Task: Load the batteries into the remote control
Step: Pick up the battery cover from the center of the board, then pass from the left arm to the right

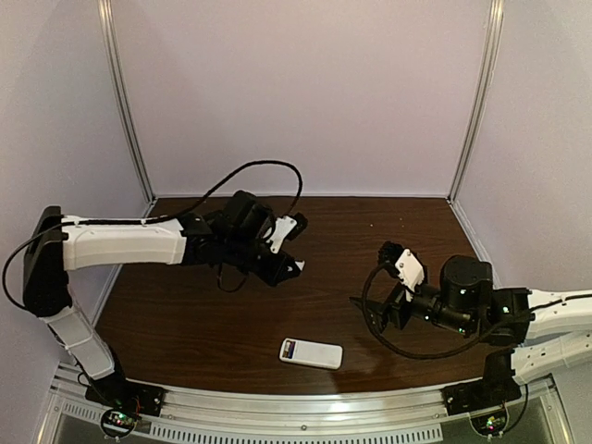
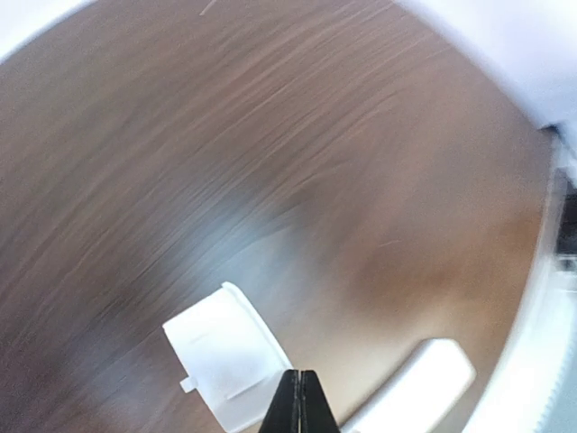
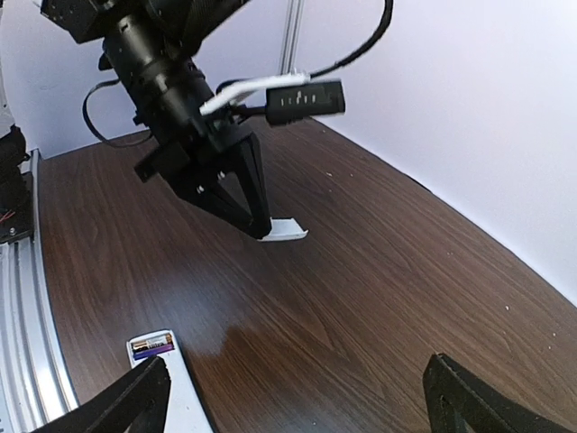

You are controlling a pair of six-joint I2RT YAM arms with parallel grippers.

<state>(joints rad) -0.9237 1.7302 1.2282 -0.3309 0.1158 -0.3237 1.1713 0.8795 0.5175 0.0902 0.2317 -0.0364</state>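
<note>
The white remote control (image 1: 314, 353) lies back-up near the table's front edge. Its battery bay at the left end is uncovered, and the batteries (image 1: 289, 349) sit in it. In the right wrist view they show as one gold-brown and one purple cell (image 3: 151, 345) at the end of the remote (image 3: 180, 397). My left gripper (image 1: 294, 266) is shut on a corner of a small white battery cover (image 2: 221, 356) and holds it low over the table's middle. The cover also shows in the right wrist view (image 3: 287, 231). My right gripper (image 3: 293, 406) is wide open and empty, to the right of the remote.
The dark wooden table (image 1: 370, 222) has white walls at the back and sides. A metal rail (image 1: 277, 407) runs along the front edge. A black cable (image 1: 250, 171) loops above the left arm.
</note>
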